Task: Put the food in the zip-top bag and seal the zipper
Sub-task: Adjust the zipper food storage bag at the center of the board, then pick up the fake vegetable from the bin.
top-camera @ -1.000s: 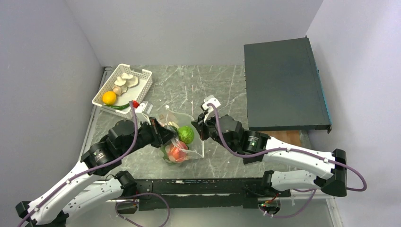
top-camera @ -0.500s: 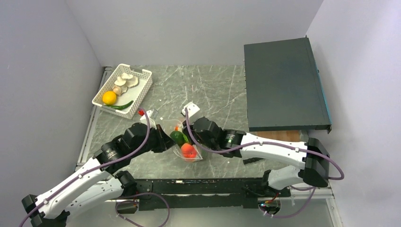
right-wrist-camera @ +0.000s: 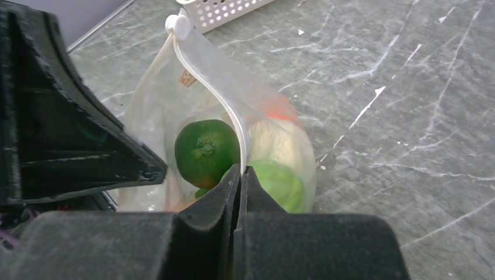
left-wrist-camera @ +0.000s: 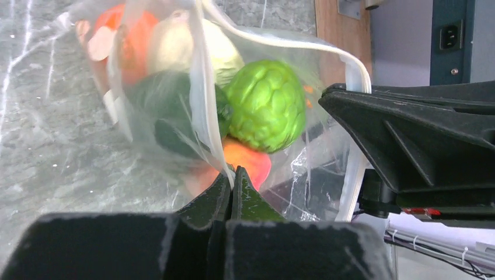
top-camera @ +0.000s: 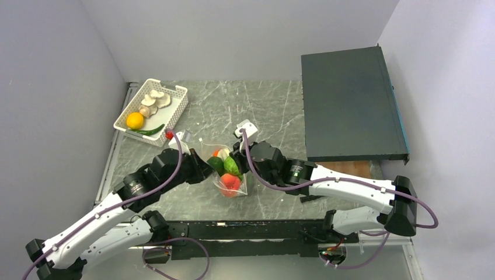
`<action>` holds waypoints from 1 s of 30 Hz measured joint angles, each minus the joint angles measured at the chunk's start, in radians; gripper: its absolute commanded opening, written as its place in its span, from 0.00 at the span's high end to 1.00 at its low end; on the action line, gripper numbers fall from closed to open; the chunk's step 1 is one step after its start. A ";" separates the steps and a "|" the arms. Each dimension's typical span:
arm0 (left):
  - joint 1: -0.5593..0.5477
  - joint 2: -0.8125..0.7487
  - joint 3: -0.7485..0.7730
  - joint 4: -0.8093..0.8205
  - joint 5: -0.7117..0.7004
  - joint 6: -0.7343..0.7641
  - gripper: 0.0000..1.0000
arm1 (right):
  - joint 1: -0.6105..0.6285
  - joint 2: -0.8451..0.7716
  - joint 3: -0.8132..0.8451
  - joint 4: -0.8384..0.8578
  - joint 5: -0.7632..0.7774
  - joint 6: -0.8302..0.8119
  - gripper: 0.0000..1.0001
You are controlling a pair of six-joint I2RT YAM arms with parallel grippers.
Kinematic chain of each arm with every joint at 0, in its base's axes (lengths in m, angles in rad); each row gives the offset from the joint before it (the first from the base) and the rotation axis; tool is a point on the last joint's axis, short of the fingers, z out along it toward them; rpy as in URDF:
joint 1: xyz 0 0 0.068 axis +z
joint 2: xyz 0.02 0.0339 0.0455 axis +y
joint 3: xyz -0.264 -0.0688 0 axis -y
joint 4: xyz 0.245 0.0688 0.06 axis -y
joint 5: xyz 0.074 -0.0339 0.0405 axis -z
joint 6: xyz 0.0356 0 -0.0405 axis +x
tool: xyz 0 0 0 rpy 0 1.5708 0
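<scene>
Between the 2 arms, toward the near middle of the tabletop [top-camera: 274, 105], I am holding the zip-top bag [top-camera: 232, 188] from both sides. My left end effector [left-wrist-camera: 230, 175] is reaching in from the left with its fingers pressed together on the zipper [right-wrist-camera: 213, 84]. My right end effector [right-wrist-camera: 240, 171] is pinching the mouth's opposite rim from the right, fingers likewise squeezed shut on it. The lettuce [left-wrist-camera: 267, 105], a round green fruit [right-wrist-camera: 205, 150] and a red-orange fruit [top-camera: 229, 182] are sitting inside the bag. The citrus [top-camera: 135, 120], the mushrooms [top-camera: 154, 99] and the long green vegetable [top-camera: 150, 130] are lying in the white basket [top-camera: 180, 106], well apart at the far left.

What matters to me is the strip's long axis. It is running roughly across the line from 1 end effector to the other, and in the right wrist view it is leading straight away from my fingertips. Both arms are equally at the bag; the left one is nearer the basket. I am judging the mouth to be partly open, since a second rim is bowing outward in the left wrist view.
</scene>
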 measured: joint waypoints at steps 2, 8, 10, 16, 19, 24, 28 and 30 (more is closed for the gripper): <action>0.000 -0.021 0.000 -0.018 -0.020 -0.006 0.61 | 0.000 0.002 -0.012 0.011 0.016 -0.003 1.00; 0.001 -0.163 0.001 -0.063 -0.065 0.010 0.11 | 0.000 0.002 -0.058 0.076 0.025 -0.006 1.00; 0.001 -0.202 0.026 -0.111 -0.094 0.027 0.06 | 0.000 0.001 -0.066 0.090 0.034 -0.007 1.00; 0.004 -0.137 0.241 -0.295 -0.237 0.128 0.00 | -0.001 -0.030 -0.105 0.114 0.072 -0.011 1.00; 0.042 -0.022 0.375 -0.361 -0.296 0.212 0.00 | -0.008 -0.048 -0.117 0.121 0.078 -0.011 1.00; 0.389 0.165 0.425 -0.358 -0.212 0.383 0.00 | -0.017 -0.059 -0.132 0.138 0.077 -0.011 1.00; 0.649 0.309 0.422 -0.319 -0.115 0.459 0.01 | -0.017 -0.059 -0.140 0.145 0.076 -0.011 1.00; 0.751 0.396 0.440 -0.305 -0.071 0.473 0.00 | -0.017 -0.059 -0.144 0.150 0.075 -0.011 1.00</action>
